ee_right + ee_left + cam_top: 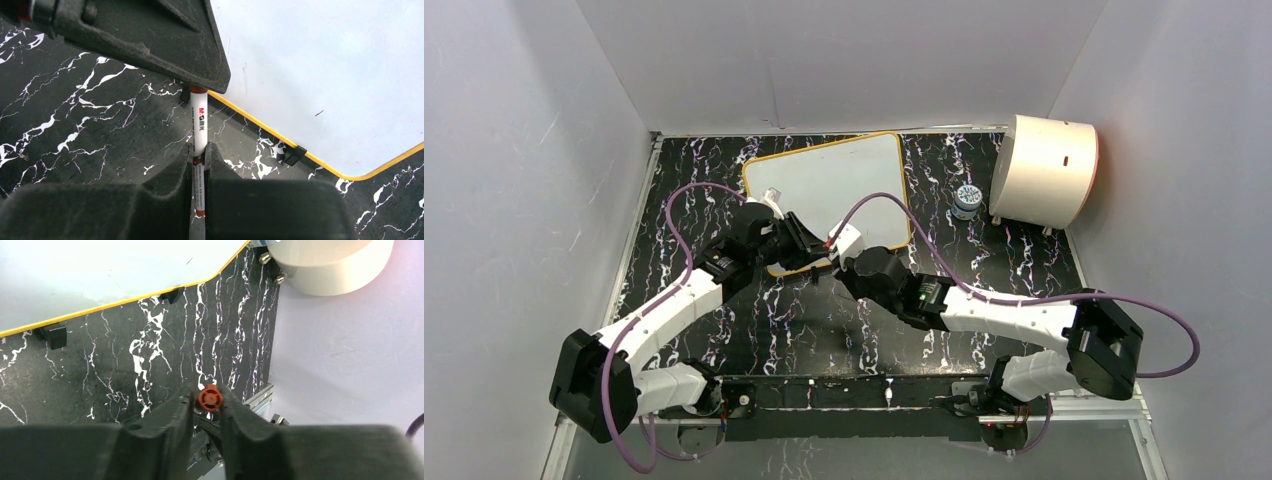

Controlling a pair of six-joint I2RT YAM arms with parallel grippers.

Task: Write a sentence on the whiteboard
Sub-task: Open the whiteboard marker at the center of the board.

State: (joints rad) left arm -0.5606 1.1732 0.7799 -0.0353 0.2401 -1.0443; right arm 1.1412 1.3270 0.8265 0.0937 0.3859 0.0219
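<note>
**Whiteboard** (829, 190): flat, white face, thin orange-yellow rim, rounded corners. Lies at the far middle of the desk (724, 330), turned at a slight angle. Small black clips (54, 335) show beneath its near edge in the left wrist view.

**Marker** (198, 120): white barrel with red print, lying roughly level above the black marbled mat (100, 125). It is just off the whiteboard's near rim and bridges the two grippers.

**Right gripper** (199, 152): jaws closed tight on the marker's barrel, which runs out past the fingertips toward the other arm.

**Left gripper** (799, 243): meets the right one over the board's near edge. In its own wrist view a round red cap (210, 398) sits end-on between the two fingertips. They appear pressed against the cap on both sides, though the contact is hard to confirm at this angle. From the right wrist view, one of its fingers (150, 40) covers the marker's far end.

**Drum** (1044, 170): cream half-cylinder with an orange edge, on short feet at the far right corner, well apart from both grippers.

**Small jar** (967, 200): pale, with a patterned lid, standing between the whiteboard and the drum.
</note>
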